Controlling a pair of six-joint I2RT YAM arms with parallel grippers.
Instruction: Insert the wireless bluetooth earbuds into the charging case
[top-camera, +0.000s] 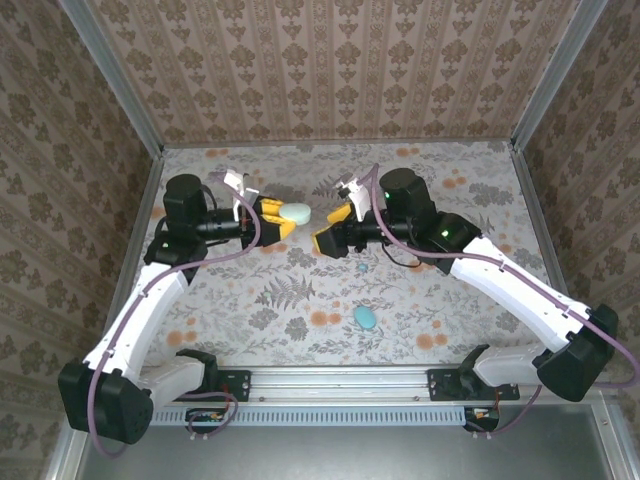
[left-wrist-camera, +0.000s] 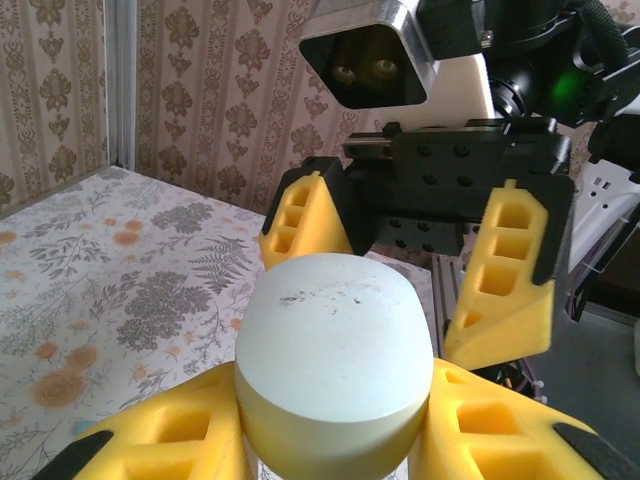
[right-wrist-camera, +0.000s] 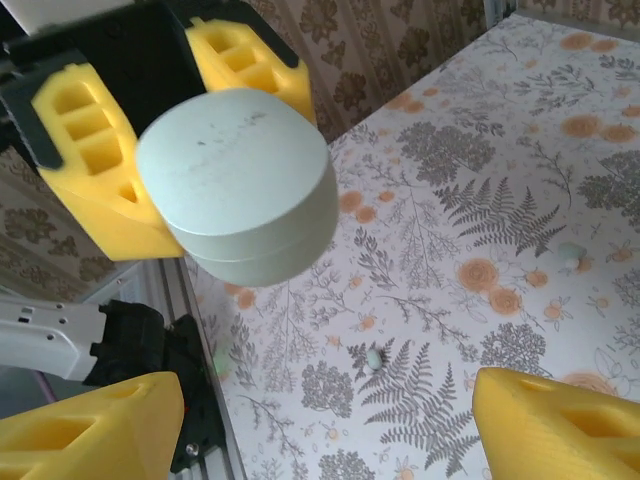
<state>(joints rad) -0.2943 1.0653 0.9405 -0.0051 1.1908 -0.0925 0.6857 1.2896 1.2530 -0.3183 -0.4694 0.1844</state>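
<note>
On the floral table (top-camera: 450, 180), at about 5 o'clock from the right gripper (top-camera: 335, 228) in the overhead view, one teal earbud (top-camera: 362, 267) lies loose, touched by nothing. The right wrist view shows a near speck (right-wrist-camera: 372, 358) and a far speck (right-wrist-camera: 572, 255), well apart on the table. They are probably the pair, though too small to be sure. A blue oval (top-camera: 365, 318) sits at 6 o'clock from the earbud and is not part of the job. Up at 10 o'clock from the earbud, the pale green charging case (top-camera: 299, 213) is held off the table, pinched between the yellow fingers of the left gripper (top-camera: 285, 215). A seam runs round the case and it looks closed. The right gripper faces it from 3 o'clock with its jaws spread wide and nothing between them, near the case but apart from it. The step in hand appears to be opening the lid. To do it well, the left grip should stay below the seam so the lid is free. The right fingers should then close squarely above the seam and lift along the hinge line without twisting the case loose.
</note>
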